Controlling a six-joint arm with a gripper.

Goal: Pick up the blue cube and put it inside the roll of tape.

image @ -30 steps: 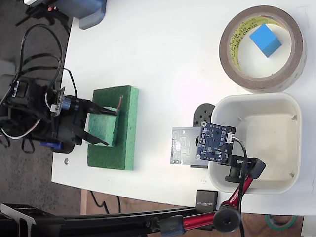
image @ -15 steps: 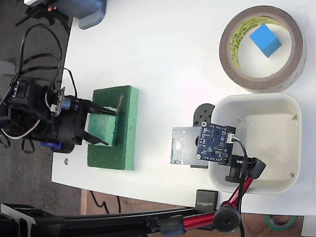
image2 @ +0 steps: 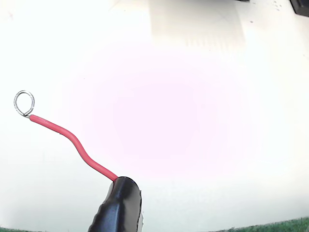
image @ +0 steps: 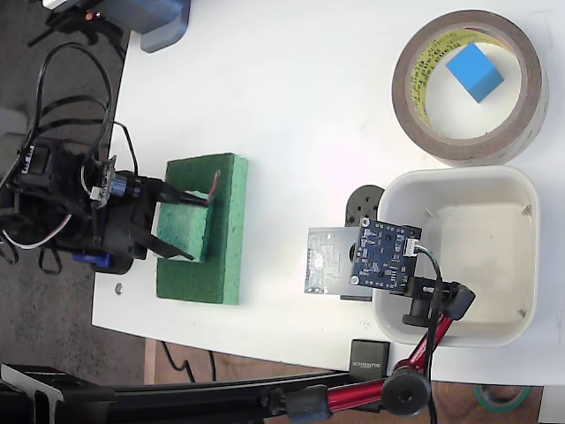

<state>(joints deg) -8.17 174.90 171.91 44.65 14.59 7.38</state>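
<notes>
The blue cube (image: 475,71) rests on the table inside the roll of tape (image: 470,140), a wide brown ring at the top right of the fixed view. My gripper (image: 200,230) is far from both, at the table's left side. Its two black fingers stand apart over the green foam block (image: 228,256), one on each side of the block's raised part, and I see nothing gripped. In the wrist view one black finger (image2: 118,205) carries a red wire (image2: 72,140) ending in a small metal ring (image2: 24,104) over white table.
A white tub (image: 530,265) sits below the tape. A dark-blue circuit board (image: 384,256) on a red-and-black stand (image: 415,353) overlaps the tub's left rim. A grey-blue box (image: 159,22) sits top left. Cables hang beyond the table's left edge.
</notes>
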